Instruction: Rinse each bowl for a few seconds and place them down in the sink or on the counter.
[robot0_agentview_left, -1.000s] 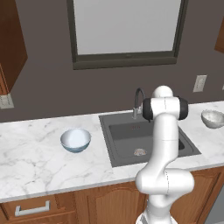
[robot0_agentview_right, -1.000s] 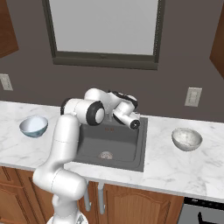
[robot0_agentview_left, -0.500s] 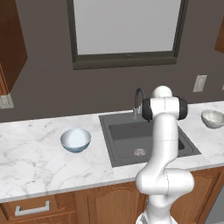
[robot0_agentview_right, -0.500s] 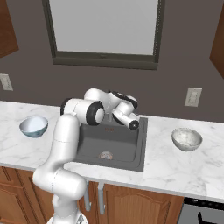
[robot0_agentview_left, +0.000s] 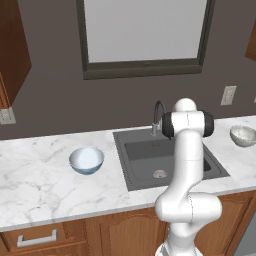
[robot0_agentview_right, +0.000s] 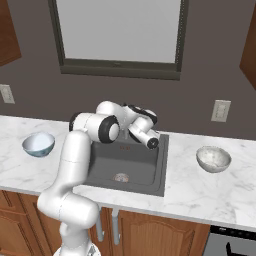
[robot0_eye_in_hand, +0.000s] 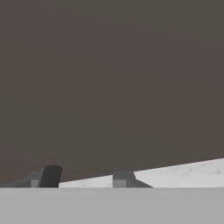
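Two bowls sit on the white marble counter (robot0_agentview_left: 40, 185): blue bowl (robot0_agentview_left: 86, 160) left of the dark sink (robot0_agentview_left: 150, 155), speckled bowl (robot0_agentview_right: 213, 159) right. Gripper (robot0_eye_in_hand: 83, 178) faces the grey-brown wall (robot0_eye_in_hand: 113, 78), jaws apart, empty. Window (robot0_agentview_right: 117, 35) above.

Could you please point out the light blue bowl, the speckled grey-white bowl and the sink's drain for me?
glossy light blue round bowl (robot0_agentview_left: 86, 159), left base view, on its white inside.
speckled grey-white stone-like bowl (robot0_agentview_right: 213, 158), right base view, on its inner hollow.
round metal drain (robot0_agentview_right: 120, 177), right base view, on its middle.

Marble counter (robot0_agentview_left: 35, 185) carries blue bowl (robot0_agentview_left: 86, 160), speckled bowl (robot0_agentview_right: 213, 159)
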